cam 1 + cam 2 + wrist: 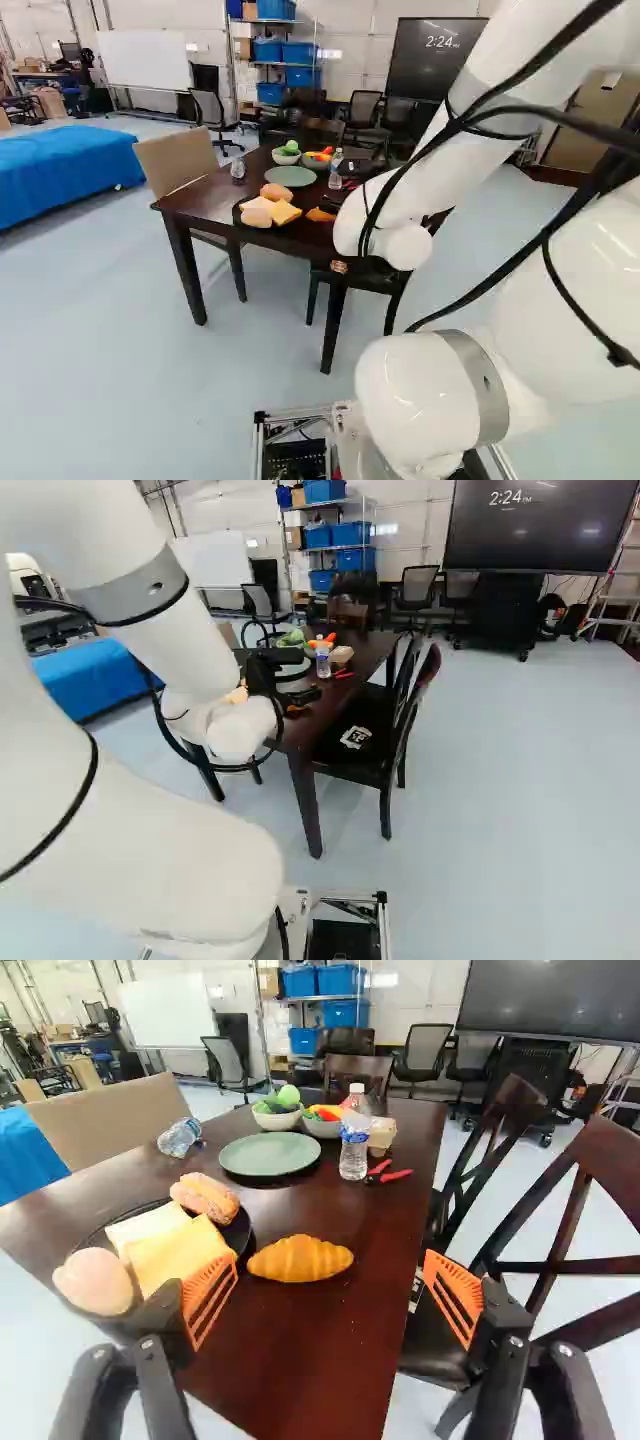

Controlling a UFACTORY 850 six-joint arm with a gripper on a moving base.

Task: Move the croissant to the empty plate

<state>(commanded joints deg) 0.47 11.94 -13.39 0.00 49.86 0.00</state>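
Fingers [305, 694] spread wide, nothing pinched between them. Right base view: they reach from the left over the surface [335, 702], with the upright bottle [323, 664] farther off. A dark chair [330, 752] stands along the right side, a pale patch on its seat.

Left base view: green plate [290, 176] rests on the surface, bare. A dark plate with food on it [237, 213] lies nearer and to the left. Tan chair [178, 162] stands at the left side; farther left, something under a blue cover [70, 165].

Wrist view: croissant [300, 1259] lies directly on the surface, ahead of the fingers and across the space between their orange pads [455, 1295], well apart from both. It sits just right of the dark plate; contact with the rim cannot be told. Green plate is farther, slightly left of the croissant. Beyond it, a white bowl [275, 1121] with green items and, to its right, a grey bowl [322, 1129] with red, orange and yellow pieces. Right of the green plate: the upright bottle, then a red-handled tool [395, 1175].
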